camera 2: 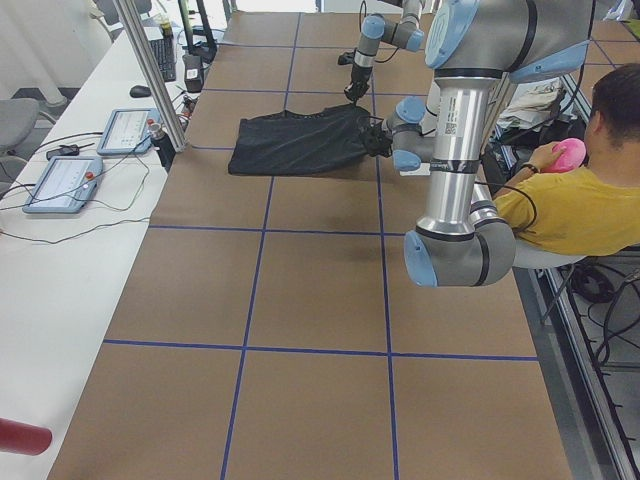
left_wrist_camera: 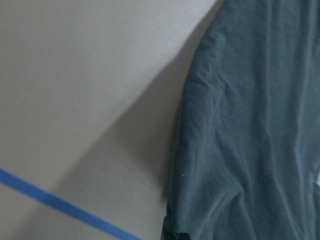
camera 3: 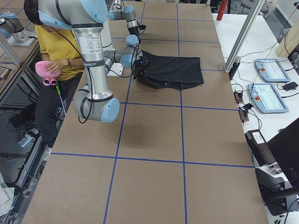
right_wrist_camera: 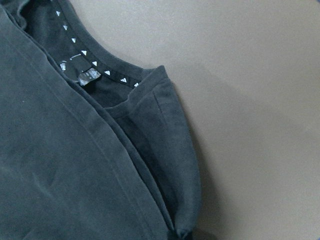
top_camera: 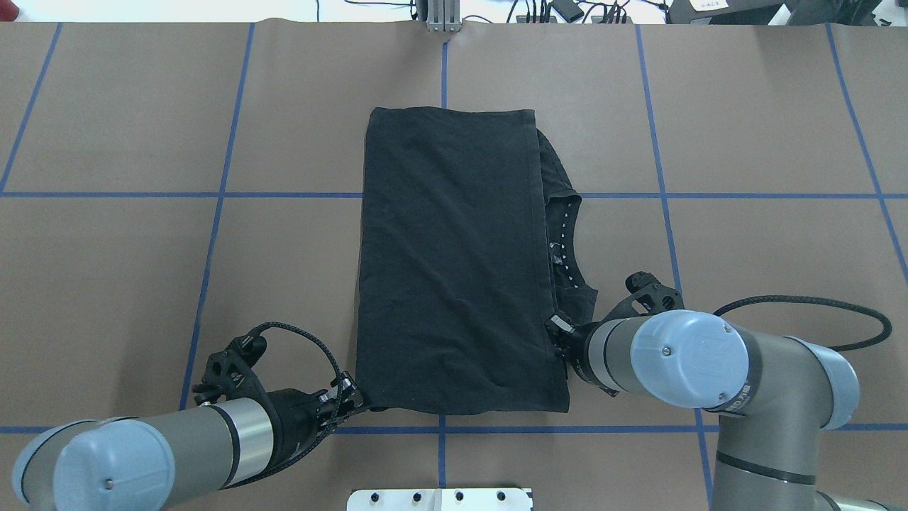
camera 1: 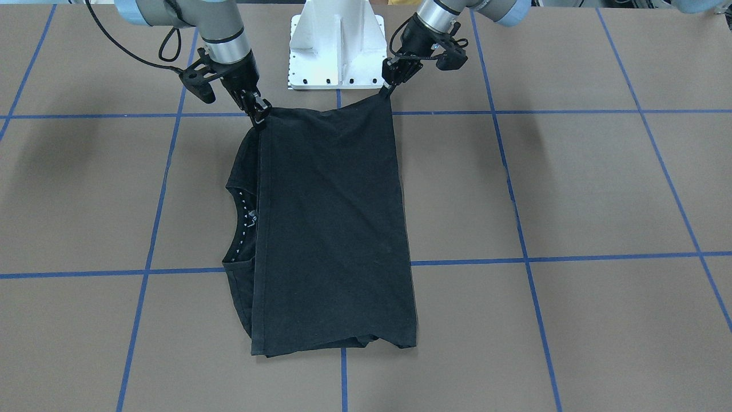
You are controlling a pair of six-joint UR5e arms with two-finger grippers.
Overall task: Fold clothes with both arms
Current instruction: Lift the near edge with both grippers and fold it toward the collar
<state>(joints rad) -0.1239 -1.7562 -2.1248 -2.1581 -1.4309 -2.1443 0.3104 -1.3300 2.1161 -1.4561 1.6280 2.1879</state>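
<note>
One black T-shirt [camera 1: 331,229] was on one table [camera 1: 572,189]. There were two robot arms, a left arm [top_camera: 177,447] and a right arm [top_camera: 709,362]. There were two grippers, a left gripper [camera 1: 388,86] and a right gripper [camera 1: 260,114]. There was one white stand [camera 1: 336,46]. One person [camera 2: 590,205] was seated, with one pink object [camera 2: 568,155]. Two screen pendants were there, a near pendant [camera 2: 62,183] and a far pendant [camera 2: 125,128].

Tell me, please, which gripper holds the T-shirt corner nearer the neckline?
The right gripper: the white-trimmed neckline lies beside its T-shirt corner, while the left gripper pinches the plain opposite corner.
</note>
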